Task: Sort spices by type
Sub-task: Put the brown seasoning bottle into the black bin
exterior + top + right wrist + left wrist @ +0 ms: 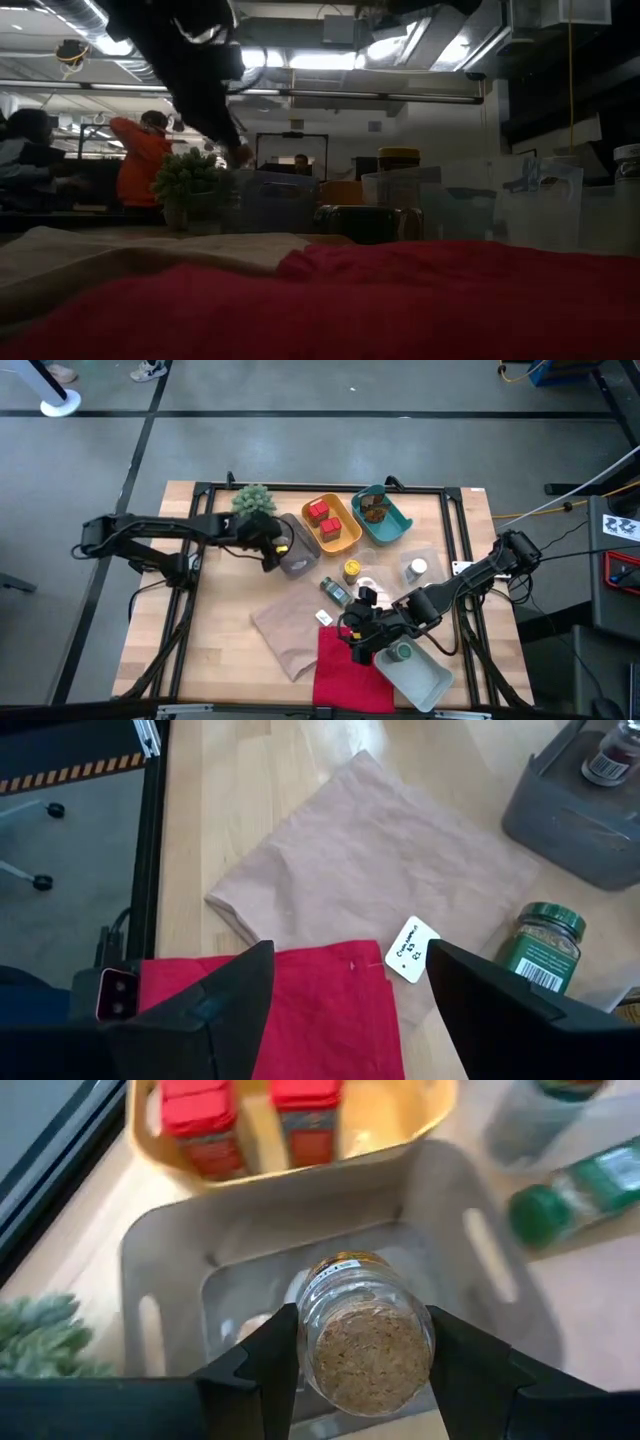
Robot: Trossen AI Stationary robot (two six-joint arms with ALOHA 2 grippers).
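Observation:
My left gripper (365, 1380) is shut on a yellow-capped spice jar (366, 1338) over the grey tray (300, 560). Two red tins (323, 518) stand in the yellow tray (345, 535), and brown jars (375, 510) sit in the teal tray (397, 525). A yellow-capped jar (352, 570) stands on the table and a white-capped jar (417, 568) stands in a clear tray. A green-capped jar (545, 945) lies nearby. Another green-capped jar (403, 652) sits in the pale blue-grey tray (425, 680). My right gripper (350, 990) hangs open above the red cloth (320, 1010). My left gripper pinches the jar's glass sides (310, 1342) between its two fingers, near the jar's bottom end. The fingers slant down from the table's left. The jar is tilted, its bottom toward the wrist and its yellow cap (283, 547) pointing down into the grey tray.
A tan cloth (290, 630) lies partly under the red cloth, with a white tag (412, 950) at their edge. A spiky green plant (253, 498) stands at the far left, close to my left arm. A black frame (190, 590) rims the table. People stand beyond the table.

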